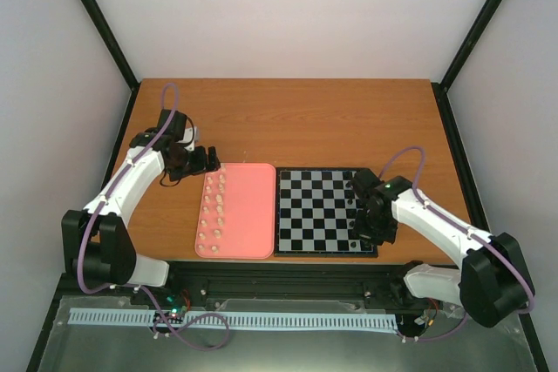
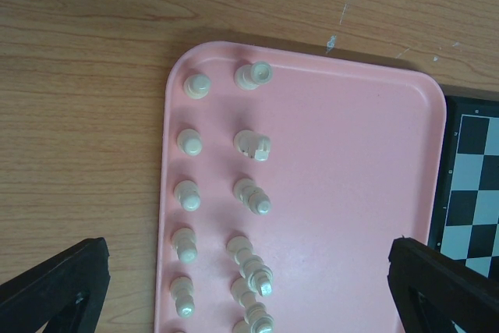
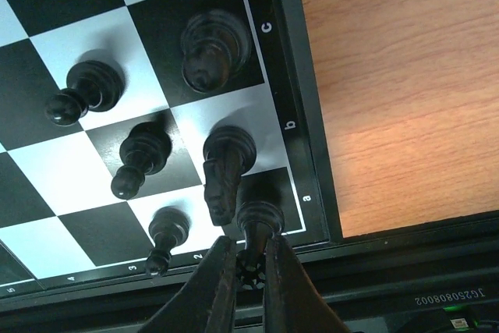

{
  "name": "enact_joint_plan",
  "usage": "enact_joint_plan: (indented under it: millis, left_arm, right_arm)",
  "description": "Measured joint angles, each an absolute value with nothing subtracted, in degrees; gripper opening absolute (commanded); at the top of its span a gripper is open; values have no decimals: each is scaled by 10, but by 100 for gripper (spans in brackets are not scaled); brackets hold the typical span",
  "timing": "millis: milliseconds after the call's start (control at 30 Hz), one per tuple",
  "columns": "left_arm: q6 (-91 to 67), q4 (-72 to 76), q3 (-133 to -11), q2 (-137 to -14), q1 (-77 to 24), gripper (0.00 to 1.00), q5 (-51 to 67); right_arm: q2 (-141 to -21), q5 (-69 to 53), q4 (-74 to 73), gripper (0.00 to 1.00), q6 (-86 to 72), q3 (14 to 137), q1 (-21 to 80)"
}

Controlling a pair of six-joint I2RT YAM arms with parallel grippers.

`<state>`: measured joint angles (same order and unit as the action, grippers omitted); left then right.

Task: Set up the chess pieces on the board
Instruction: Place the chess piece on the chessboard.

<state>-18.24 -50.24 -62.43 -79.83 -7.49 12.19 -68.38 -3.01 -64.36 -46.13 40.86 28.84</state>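
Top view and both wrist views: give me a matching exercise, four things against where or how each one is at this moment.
Things:
1. cream pieces
2. left pincer
3. right pincer
4. board

Place or state:
A. shut on a black piece at the board's corner
B. flat on the table, to the right of the tray
C. in two rows on the pink tray
D. open, pointed at the tray

Pairs: 1-C, 2-D, 3-A, 4-B

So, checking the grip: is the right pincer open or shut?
Shut: the right pincer clamps the black corner piece, touching both its sides.
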Motion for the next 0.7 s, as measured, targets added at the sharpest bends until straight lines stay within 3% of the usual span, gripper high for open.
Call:
enact_joint_plan:
  millis: [700]
  left_arm:
    - [-182, -502, -624, -798, -75, 100, 120]
  right_arm:
    - [-698, -38, -632, 22, -448, 400, 285]
